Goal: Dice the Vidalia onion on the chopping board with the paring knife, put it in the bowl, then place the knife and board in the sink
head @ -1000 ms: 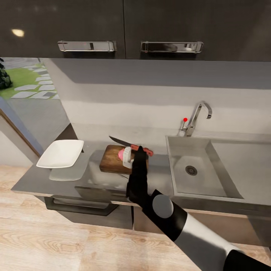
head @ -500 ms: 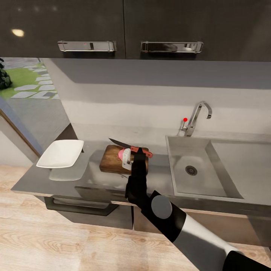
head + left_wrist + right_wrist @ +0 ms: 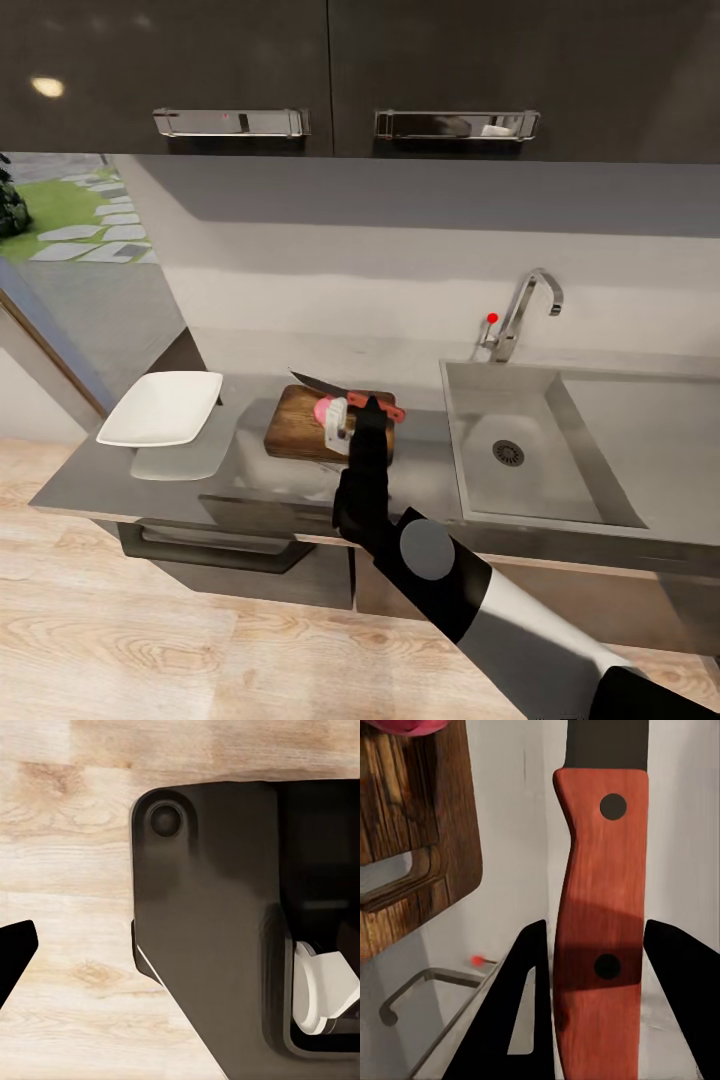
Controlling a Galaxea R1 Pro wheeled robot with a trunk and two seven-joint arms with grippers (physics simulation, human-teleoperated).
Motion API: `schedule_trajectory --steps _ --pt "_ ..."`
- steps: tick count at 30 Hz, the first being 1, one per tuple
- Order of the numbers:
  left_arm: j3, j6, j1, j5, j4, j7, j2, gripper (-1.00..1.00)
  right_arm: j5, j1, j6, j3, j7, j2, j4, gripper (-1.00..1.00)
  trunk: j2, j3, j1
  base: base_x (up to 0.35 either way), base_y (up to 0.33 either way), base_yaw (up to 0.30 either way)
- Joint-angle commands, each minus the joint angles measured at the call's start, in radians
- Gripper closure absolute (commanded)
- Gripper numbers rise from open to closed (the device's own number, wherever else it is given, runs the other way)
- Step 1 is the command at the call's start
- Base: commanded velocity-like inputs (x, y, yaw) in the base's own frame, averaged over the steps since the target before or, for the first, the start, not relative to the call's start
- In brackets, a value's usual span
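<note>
My right gripper (image 3: 352, 418) is shut on the red handle of the paring knife (image 3: 372, 402), whose dark blade (image 3: 314, 382) points back-left, raised over the chopping board (image 3: 291, 424). The right wrist view has the red handle (image 3: 600, 907) clamped between my two black fingers (image 3: 521, 1020). The pink Vidalia onion (image 3: 322, 408) rests whole near the board's middle, right beside the gripper and under the knife. The brown board (image 3: 405, 832) lies on the grey countertop (image 3: 180, 480). A white bowl (image 3: 160, 407) stands at the left. The steel sink (image 3: 510, 452) lies to the right.
The tap (image 3: 522, 312) with its red-tipped lever stands behind the sink. Dark wall cabinets (image 3: 330, 70) hang above the counter. Wooden floor (image 3: 150, 640) runs in front. In the left wrist view a dark part of my body (image 3: 217, 915) hangs over wooden floor (image 3: 67, 870).
My right gripper has shifted the paring knife slightly. The onion, board and bowl have not moved.
</note>
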Motion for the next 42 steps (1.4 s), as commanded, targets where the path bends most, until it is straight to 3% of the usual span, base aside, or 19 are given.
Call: schedule_trajectory --steps 1,3,12,19,26,34,42 --pt "-0.009 -0.002 0.001 0.009 -0.002 0.004 0.0 -1.0 0.008 -0.001 0.004 0.002 -0.007 0.0 0.006 1.0 -0.002 -0.002 0.001 0.0 0.0 0.0" --pt "-0.009 -0.002 0.0 0.009 -0.002 0.004 0.0 -1.0 0.003 -0.001 0.004 0.002 -0.038 0.0 0.015 1.0 -0.002 -0.002 0.001 0.0 0.0 0.0" --pt "-0.009 -0.002 0.0 0.009 -0.002 0.004 0.0 -1.0 -0.123 -0.001 0.004 0.002 -0.227 0.0 0.055 1.0 -0.002 -0.002 0.001 0.0 0.0 0.0" --pt "-0.009 -0.002 0.001 0.009 -0.002 0.004 0.0 -1.0 -0.196 0.0 0.003 0.002 -0.289 0.001 0.063 1.0 -0.002 -0.002 0.001 0.0 0.0 0.0" --pt "-0.009 -0.002 0.001 0.009 -0.002 0.004 0.0 -1.0 -0.209 0.0 0.003 0.003 -0.295 0.002 0.067 1.0 -0.002 -0.002 0.001 0.0 0.0 0.0" --pt "-0.009 -0.002 0.001 0.009 -0.002 0.004 0.0 -1.0 -0.211 0.014 0.003 0.075 -0.294 0.003 0.069 1.0 -0.002 -0.002 0.001 0.0 0.0 0.0" --pt "-0.008 -0.002 0.001 0.009 -0.002 0.004 0.0 -1.0 -0.211 0.016 0.003 0.091 -0.294 0.01 0.098 1.0 -0.002 -0.002 0.001 0.0 0.0 0.0"
